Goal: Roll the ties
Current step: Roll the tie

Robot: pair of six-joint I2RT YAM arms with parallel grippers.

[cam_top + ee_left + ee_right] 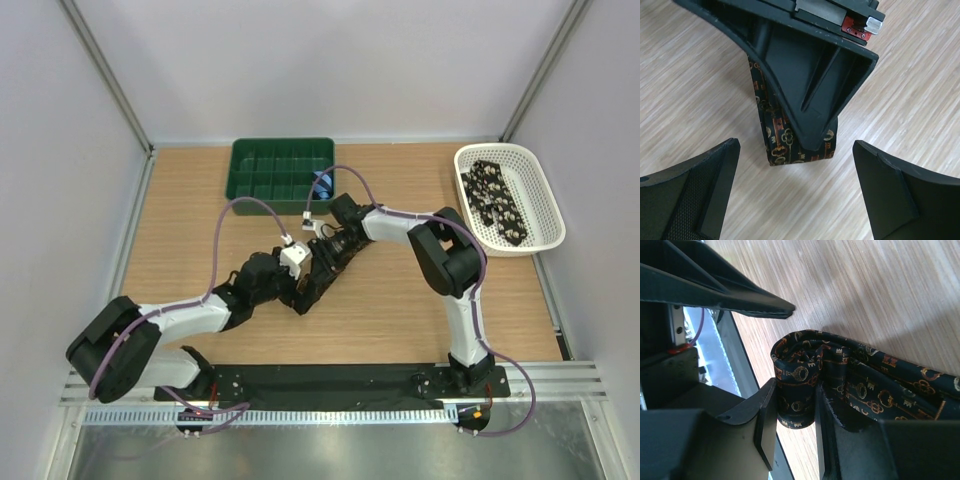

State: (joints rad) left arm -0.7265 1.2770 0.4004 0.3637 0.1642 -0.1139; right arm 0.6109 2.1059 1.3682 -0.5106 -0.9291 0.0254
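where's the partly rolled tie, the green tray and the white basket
tie (800,374), right wrist view, its rolled end
green tray (282,144), top view, far rim
white basket (548,195), top view, right rim

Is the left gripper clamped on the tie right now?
No, the left gripper stands wide open, its fingers clear of the tie.

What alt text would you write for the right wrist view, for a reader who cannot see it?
The right gripper pinches the loosely rolled end of a dark tie patterned with gold keys. The rest of the tie trails off to the right across the wooden table.
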